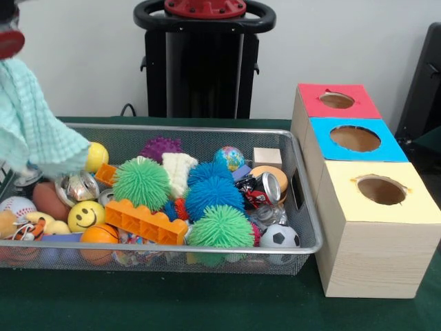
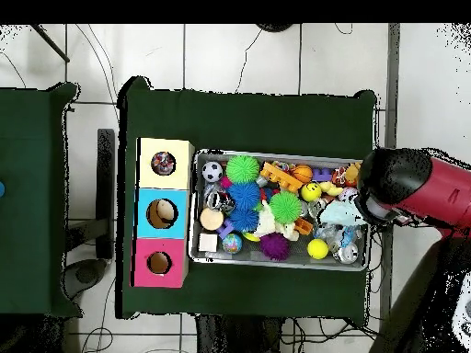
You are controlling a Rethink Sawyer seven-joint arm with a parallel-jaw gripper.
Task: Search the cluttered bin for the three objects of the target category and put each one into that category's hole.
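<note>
The wire mesh bin (image 1: 207, 246) is full of toys; it also shows in the overhead view (image 2: 276, 265). My gripper (image 1: 8, 55) is at the picture's top left, above the bin's end. It is shut on the mint-green ribbed cloth (image 1: 38, 131), which hangs lifted over the toys and hides the jaws. In the overhead view the cloth (image 2: 340, 213) hangs below the arm's head (image 2: 400, 188). A small spotted white bit (image 1: 131, 256) shows against the bin's front wall, under an orange brick (image 1: 145, 222). The yellow-surrounded hole (image 1: 381, 189) is on the nearest box; something multicoloured shows inside it from overhead (image 2: 163, 164).
The blue-surrounded hole (image 1: 355, 138) and the red-surrounded hole (image 1: 337, 101) sit behind the yellow one. The bin holds green and blue spiky balls (image 1: 142, 183), a smiley ball (image 1: 85, 215), a soccer ball (image 1: 279, 236), a can (image 1: 265, 187), a baseball (image 1: 16, 205) and a wooden cube (image 1: 267, 156).
</note>
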